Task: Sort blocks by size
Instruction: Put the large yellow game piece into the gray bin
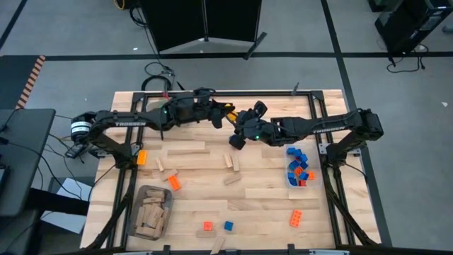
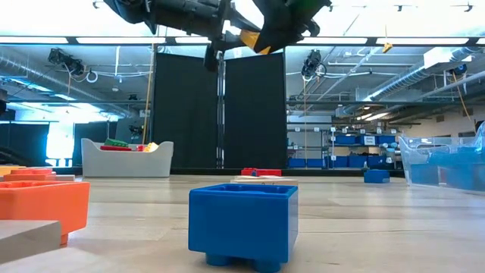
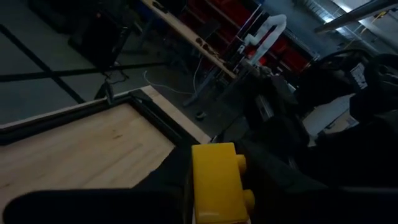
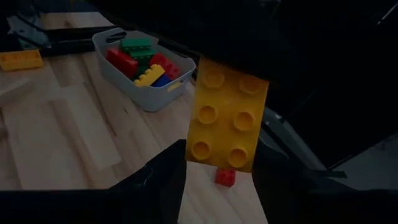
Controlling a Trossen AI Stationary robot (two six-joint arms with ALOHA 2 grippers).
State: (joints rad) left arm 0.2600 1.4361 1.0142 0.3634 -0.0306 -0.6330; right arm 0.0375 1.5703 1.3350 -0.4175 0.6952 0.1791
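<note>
Your left gripper [image 1: 225, 113] is closing its fingers on the yellow brick [image 3: 216, 183], holding it up above the back of the table [image 1: 269, 195]. Your right gripper [image 1: 237, 137] is sitting just beside it, fingers parted around the same brick. A blue brick [image 2: 242, 224] is resting on the boards.

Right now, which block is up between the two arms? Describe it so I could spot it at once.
Look to the far side of the wooden table, where the two arms meet above its middle. There the left gripper is shut on a yellow studded brick right at the right gripper. It is the only block in the air; the other loose blocks lie on the tabletop.
</note>
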